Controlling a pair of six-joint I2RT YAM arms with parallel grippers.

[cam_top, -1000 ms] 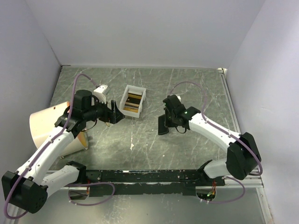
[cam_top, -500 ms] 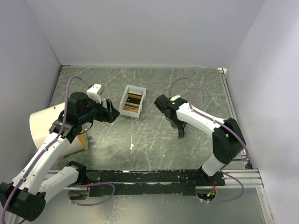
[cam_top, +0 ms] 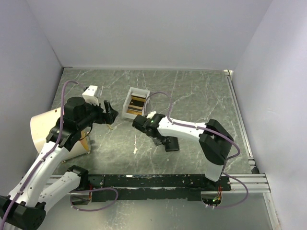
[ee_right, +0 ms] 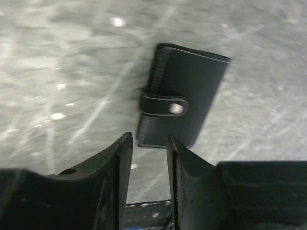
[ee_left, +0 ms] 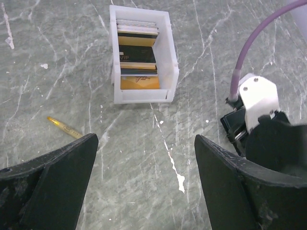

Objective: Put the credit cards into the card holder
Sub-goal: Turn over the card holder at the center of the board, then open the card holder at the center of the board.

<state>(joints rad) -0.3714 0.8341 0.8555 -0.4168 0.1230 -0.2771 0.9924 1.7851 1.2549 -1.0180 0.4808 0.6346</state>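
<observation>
While the card holder (ee_right: pixel 196 91) lies flat and closed on the grey surface (cam_top: pixel 201 96), with its strap fastened across the front, the right gripper (ee_right: pixel 147 139) is held at the holder's near edge. Its fingers are only slightly parted, and nothing is pinched between them. Seen from overhead, the holder is placed at about 4 o'clock of the white box (ee_left: pixel 169 57), near it but apart from it. The credit cards (ee_left: pixel 138 52), gold-tan and dark, are packed inside that box. The left gripper (ee_left: pixel 144 141) is spread wide and empty, held over the surface at about 8 o'clock of the box. A small gold stick (ee_left: pixel 67 128) is seen lying on the surface just below that gripper. A beige cylinder (cam_top: pixel 45 129) is set at the surface's 9 o'clock edge.
</observation>
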